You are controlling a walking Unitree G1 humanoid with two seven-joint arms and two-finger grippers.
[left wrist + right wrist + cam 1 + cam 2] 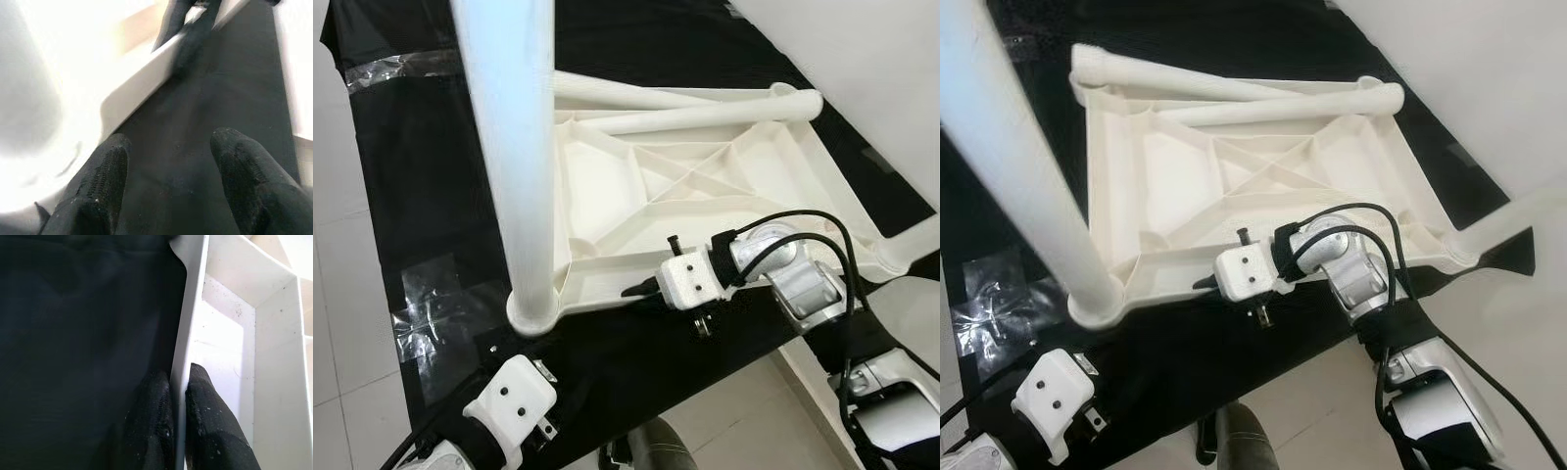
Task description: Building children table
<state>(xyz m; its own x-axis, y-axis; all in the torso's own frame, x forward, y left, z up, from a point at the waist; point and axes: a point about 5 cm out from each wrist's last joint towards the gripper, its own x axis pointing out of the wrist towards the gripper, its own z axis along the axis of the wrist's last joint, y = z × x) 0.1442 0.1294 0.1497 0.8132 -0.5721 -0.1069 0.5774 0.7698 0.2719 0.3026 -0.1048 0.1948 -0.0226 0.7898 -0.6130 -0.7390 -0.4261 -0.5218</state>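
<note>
While two legs stand fitted, two legs [705, 110] lie on the tabletop [724, 186].

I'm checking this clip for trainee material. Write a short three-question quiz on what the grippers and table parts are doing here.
1. True or false: the right gripper is clamped on the near rim of the upturned white plastic tabletop.
2. How many white plastic table legs stand upright in corner sockets? A) none B) two C) four
3. Fill in: the left gripper hangs with fingers ___ over the black cloth.

Key
1. True: the right wrist view shows both fingers pinching the thin rim wall.
2. B: one leg at the near left corner, another at the near right. Two more legs lie across the far edge.
3. open
</note>
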